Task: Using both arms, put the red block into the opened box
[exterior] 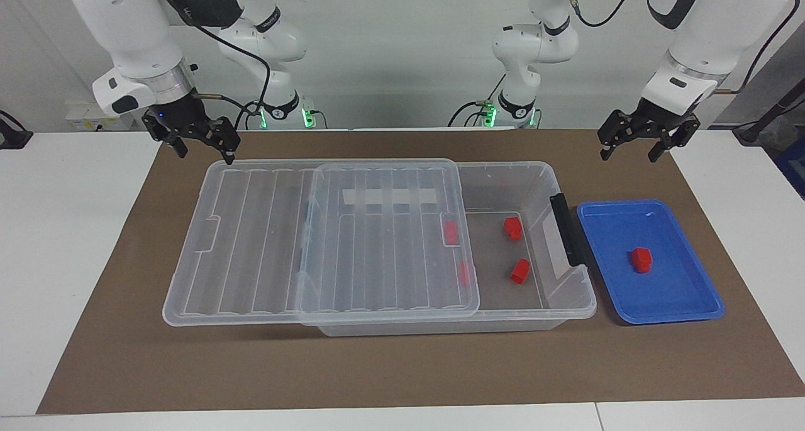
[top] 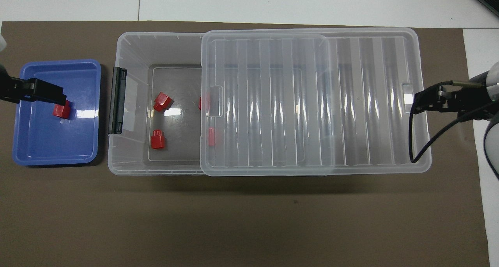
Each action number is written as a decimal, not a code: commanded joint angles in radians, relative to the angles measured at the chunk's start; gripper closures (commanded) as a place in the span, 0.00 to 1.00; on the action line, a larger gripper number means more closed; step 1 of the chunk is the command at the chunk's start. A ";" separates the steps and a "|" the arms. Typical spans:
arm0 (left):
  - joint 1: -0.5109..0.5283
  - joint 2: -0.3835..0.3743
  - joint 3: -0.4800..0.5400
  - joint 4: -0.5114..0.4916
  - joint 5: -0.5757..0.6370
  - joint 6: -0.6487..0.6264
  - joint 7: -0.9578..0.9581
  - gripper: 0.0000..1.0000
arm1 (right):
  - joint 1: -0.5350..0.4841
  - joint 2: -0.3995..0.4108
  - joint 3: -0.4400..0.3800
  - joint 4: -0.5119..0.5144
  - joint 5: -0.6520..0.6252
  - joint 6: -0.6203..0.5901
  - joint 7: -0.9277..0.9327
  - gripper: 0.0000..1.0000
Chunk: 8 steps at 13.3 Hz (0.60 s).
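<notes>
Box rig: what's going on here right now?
Neither arm holds anything. The box is part open: its lid is slid toward the right arm's end, baring four red blocks inside, two of them half under the lid's edge. One red block still lies in the blue tray beside the box. The left gripper hangs, jaws open, above the tray; the right gripper is at the lid's corner, jaws open.
</notes>
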 commanded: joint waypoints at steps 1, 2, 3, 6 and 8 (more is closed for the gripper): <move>0.051 -0.035 0.002 -0.051 -0.005 0.060 -0.013 0.00 | -0.008 -0.022 0.004 -0.026 0.015 0.005 0.006 0.00; 0.062 -0.035 0.003 -0.060 -0.005 0.096 -0.007 0.00 | -0.008 -0.022 0.004 -0.026 0.017 0.005 0.006 0.00; 0.079 -0.035 0.002 -0.073 -0.003 0.130 -0.003 0.00 | -0.008 -0.022 0.004 -0.026 0.015 0.005 0.006 0.00; 0.123 -0.026 0.002 -0.116 -0.003 0.211 0.055 0.00 | -0.008 -0.022 0.004 -0.026 0.015 0.006 0.006 0.00; 0.149 -0.005 0.002 -0.160 -0.003 0.275 0.127 0.00 | -0.008 -0.022 0.004 -0.026 0.015 0.005 0.006 0.00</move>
